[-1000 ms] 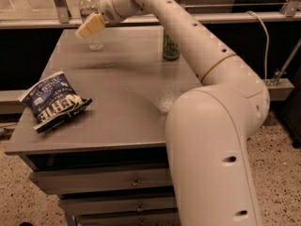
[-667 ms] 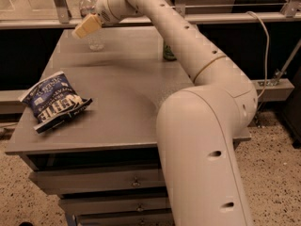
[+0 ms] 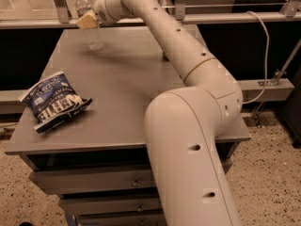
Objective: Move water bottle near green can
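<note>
The hand point(image 3: 87, 20) is at the water bottle point(image 3: 94, 37) — far-left on the table point(image 3: 127, 84).

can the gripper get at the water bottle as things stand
Probably yes: the gripper is right at the water bottle, which stands at the far left corner of the table, with nothing visible between them. The blue chip bag lies well clear, near the front left edge.

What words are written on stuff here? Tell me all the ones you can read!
"KETTLE", maybe: big white letters on the blue chip bag, tilted and blurry, so not certain.
Small print on the bag: too small to read.
Label on the water bottle, by the gripper at the far left of the table: unreadable.
</note>
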You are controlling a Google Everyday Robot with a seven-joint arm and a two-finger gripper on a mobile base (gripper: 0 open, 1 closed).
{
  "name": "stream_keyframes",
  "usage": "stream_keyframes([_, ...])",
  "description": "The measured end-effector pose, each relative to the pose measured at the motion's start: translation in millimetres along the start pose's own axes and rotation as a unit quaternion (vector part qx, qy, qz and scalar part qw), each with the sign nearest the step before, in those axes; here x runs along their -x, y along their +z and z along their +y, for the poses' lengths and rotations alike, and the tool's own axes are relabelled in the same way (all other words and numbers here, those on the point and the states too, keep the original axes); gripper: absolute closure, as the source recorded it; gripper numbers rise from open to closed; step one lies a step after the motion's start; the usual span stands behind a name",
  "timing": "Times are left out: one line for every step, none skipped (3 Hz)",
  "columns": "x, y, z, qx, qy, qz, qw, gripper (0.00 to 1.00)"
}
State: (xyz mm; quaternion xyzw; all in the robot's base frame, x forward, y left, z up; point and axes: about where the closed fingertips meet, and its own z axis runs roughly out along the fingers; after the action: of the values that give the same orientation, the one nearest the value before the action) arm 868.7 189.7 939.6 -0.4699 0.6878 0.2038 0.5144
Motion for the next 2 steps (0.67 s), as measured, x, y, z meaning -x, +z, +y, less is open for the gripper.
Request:
stream_keyframes([3,-12,-4,0.002,0.017,-0.009,0.9998,0.7])
stream_keyframes([2,-55,-18,-0.011,0.026,-0.019,0.9994,0.93])
